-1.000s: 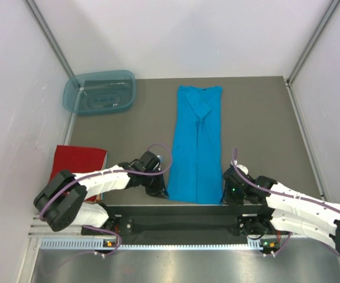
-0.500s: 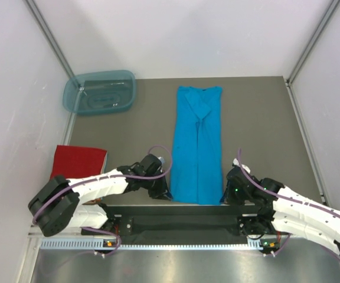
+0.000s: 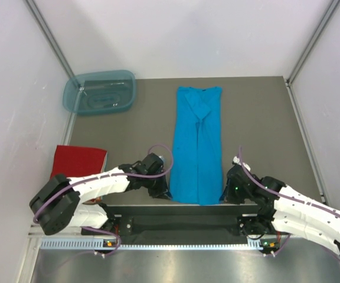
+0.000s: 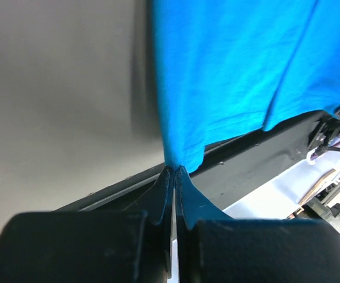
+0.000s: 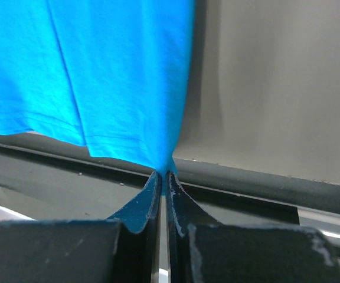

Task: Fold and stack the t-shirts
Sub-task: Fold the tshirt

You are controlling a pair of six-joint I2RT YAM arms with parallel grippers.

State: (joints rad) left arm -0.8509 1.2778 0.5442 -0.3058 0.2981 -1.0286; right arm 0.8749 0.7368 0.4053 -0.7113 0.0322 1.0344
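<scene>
Pinching the near hem, both arms are working the same end of the turquoise t-shirt [image 3: 196,141]. It is lying as a long narrow strip down the middle of the table [image 3: 264,118], sides tucked inward, collar end far, hem end by the near edge. Left gripper [image 4: 174,172] is sitting at the hem's left corner, jaws pressed together with only a small tip of cloth caught between them. Right gripper [image 5: 163,177] is doing the same at the right corner, clamped tight on a thin bit of hem. Red t-shirt [image 3: 79,160] is lying folded flat at the table's left edge, well apart from the turquoise one. Tub [image 3: 99,92] is sitting in the far left corner, not involved.

Judging the step: it is looking like the crosswise fold, with the hem going up and over toward the collar. Doing it well is meaning raising both corners together at equal height, so the hem is running straight and lightly taut between the claws, not sagging. Both grips are looking shallow, right at the fingertips, so any jerk is risking a slipped corner, and a slow lift is the safer bet. Travelling straight along the strip's long axis is mattering too, since drifting sideways is likely skewing the fold and opening the tucked sides. Next move is calling for laying the hem partway up the strip, well short of the collar, before letting go. Stacking with the red one is not yet done.
</scene>
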